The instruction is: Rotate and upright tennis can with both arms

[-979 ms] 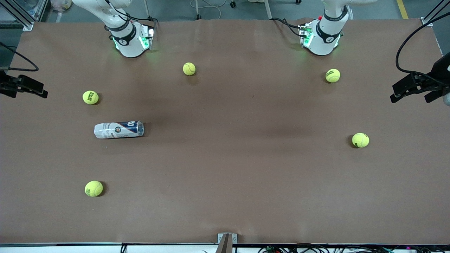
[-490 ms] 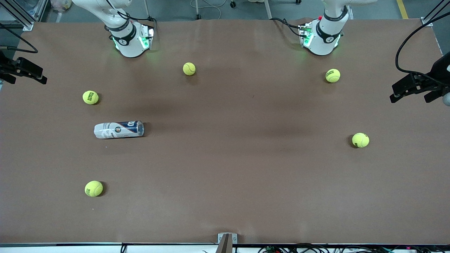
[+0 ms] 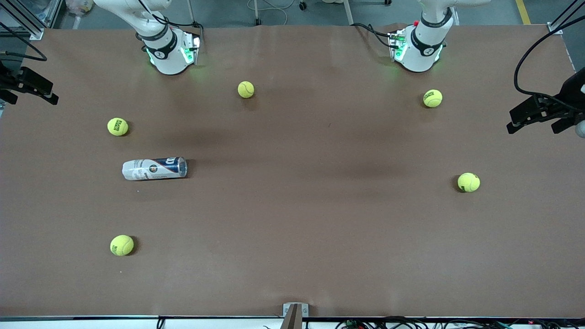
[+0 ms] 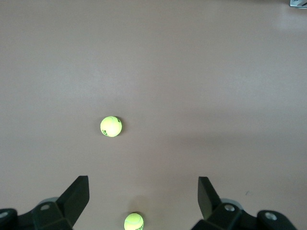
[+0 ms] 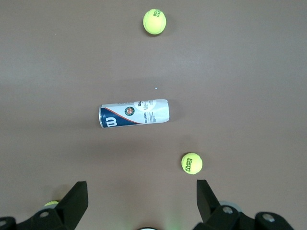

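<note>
The tennis can [image 3: 154, 168] lies on its side on the brown table, toward the right arm's end, with its white and dark blue label showing. It also shows in the right wrist view [image 5: 134, 113]. My right gripper [image 5: 141, 196] is open and empty, high over the table's end by its own arm [image 3: 33, 100], well apart from the can. My left gripper [image 4: 143, 194] is open and empty, high over the other end of the table [image 3: 531, 129].
Several yellow tennis balls lie scattered on the table: one [image 3: 118, 126] farther from the camera than the can, one [image 3: 122, 245] nearer, one [image 3: 246, 89] between the bases, and two [image 3: 432, 98] [image 3: 469, 182] toward the left arm's end.
My right gripper has drifted along the table's end toward the arms' bases. The can, the balls and the left gripper have not moved.
</note>
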